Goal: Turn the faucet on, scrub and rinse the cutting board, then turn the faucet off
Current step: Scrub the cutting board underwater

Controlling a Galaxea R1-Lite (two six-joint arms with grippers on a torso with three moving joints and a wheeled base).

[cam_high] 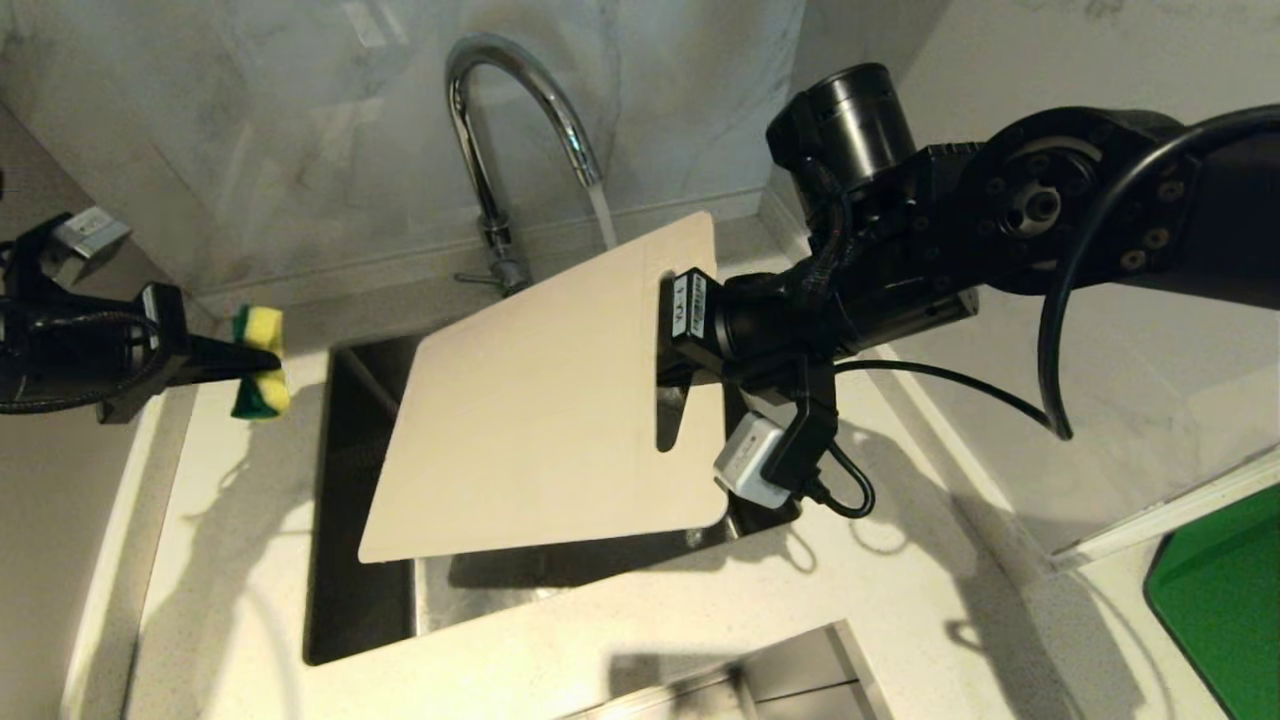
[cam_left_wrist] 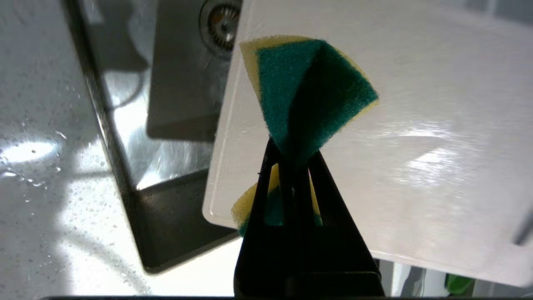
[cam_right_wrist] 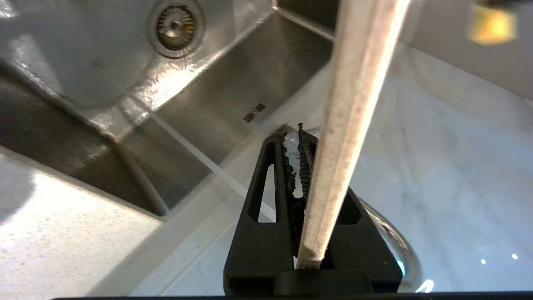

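Overhead head camera, close wrist cameras

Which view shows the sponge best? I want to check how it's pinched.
The left wrist view: the sponge fills the centre, folded between the left hand. The head view shows it small at the left edge; the right wrist view shows only a yellow blur.

sink (cam_high: pixel 360 600): mostly hidden under cutting board (cam_high: pixel 540 410) | green thing (cam_high: pixel 1225 590): cut off
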